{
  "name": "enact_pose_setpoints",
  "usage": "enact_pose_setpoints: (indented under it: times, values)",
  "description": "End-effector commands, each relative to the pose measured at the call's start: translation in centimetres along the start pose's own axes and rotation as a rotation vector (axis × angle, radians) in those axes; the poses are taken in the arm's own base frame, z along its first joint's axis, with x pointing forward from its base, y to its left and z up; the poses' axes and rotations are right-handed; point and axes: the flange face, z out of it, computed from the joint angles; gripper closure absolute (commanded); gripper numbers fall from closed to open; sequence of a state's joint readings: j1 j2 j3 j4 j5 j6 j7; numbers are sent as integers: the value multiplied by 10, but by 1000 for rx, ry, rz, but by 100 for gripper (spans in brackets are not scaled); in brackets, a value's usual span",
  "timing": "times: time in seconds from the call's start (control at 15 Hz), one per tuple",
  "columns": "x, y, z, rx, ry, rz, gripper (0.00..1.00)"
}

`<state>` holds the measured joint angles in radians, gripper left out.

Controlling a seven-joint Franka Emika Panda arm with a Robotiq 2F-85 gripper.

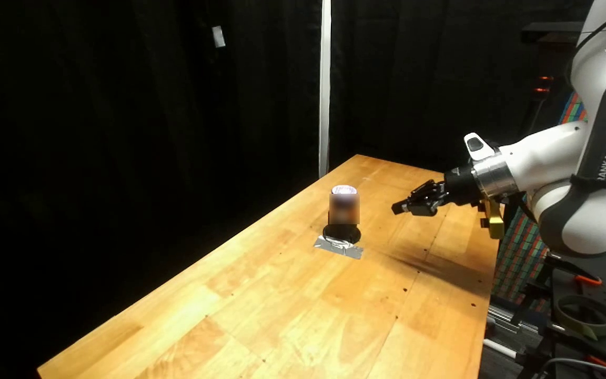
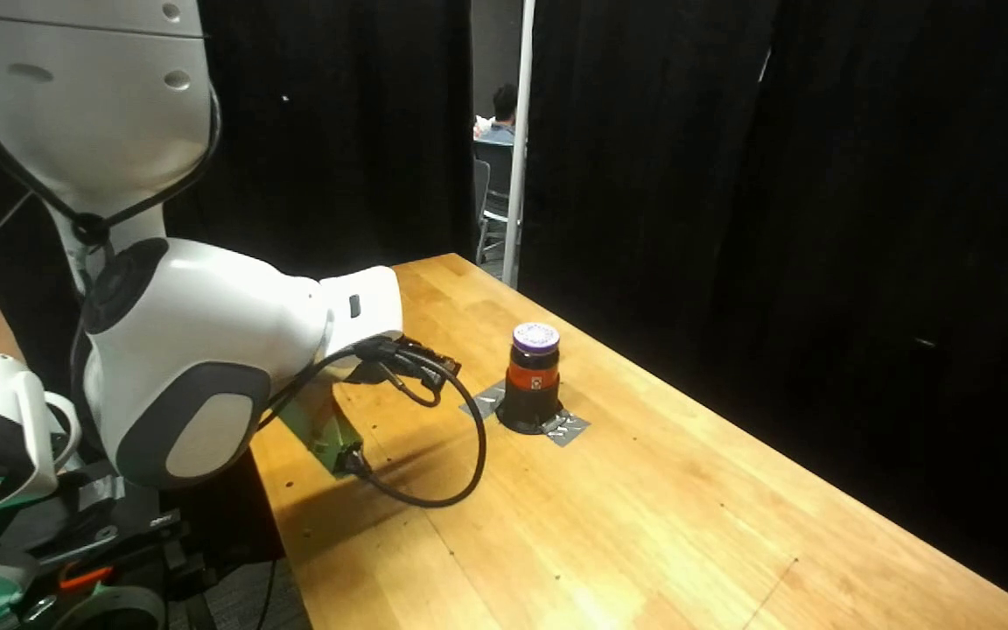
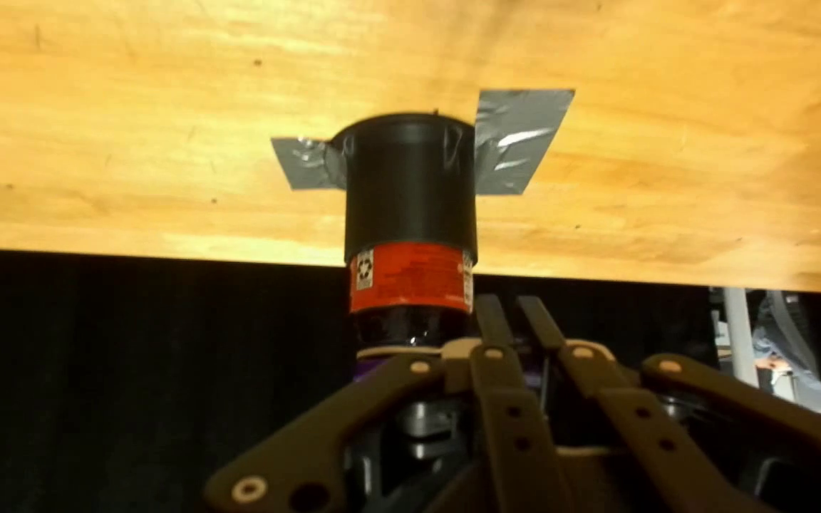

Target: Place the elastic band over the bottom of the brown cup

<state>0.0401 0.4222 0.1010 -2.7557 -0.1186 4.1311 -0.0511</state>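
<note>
The jar (image 1: 344,208) stands mid-frame in an exterior view, left of the end effector (image 1: 399,207) and apart, long axis upright. The end effector looks clenched, nothing visibly gripped (I cannot make out an elastic band). Dark, with an orange-red label (image 2: 523,376) and purple lid (image 2: 536,339), the jar sits in a black holder (image 2: 527,407) taped to the bench (image 2: 644,499).

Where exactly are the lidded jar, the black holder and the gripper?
Lidded jar (image 2: 532,376): an exterior view, on its orange label.
Black holder (image 3: 410,196): wrist view, on its cylindrical side.
Gripper (image 3: 510,303): wrist view, midway between its fingertips.
</note>
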Motion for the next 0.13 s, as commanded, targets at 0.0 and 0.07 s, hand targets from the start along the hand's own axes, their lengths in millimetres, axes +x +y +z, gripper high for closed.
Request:
enact_pose_setpoints:
  times: [0.0, 0.07]
  values:
    - [-2, -1, 1, 7, -17, 2, 81]
    - [-2, -1, 1, 9, -24, 2, 71]
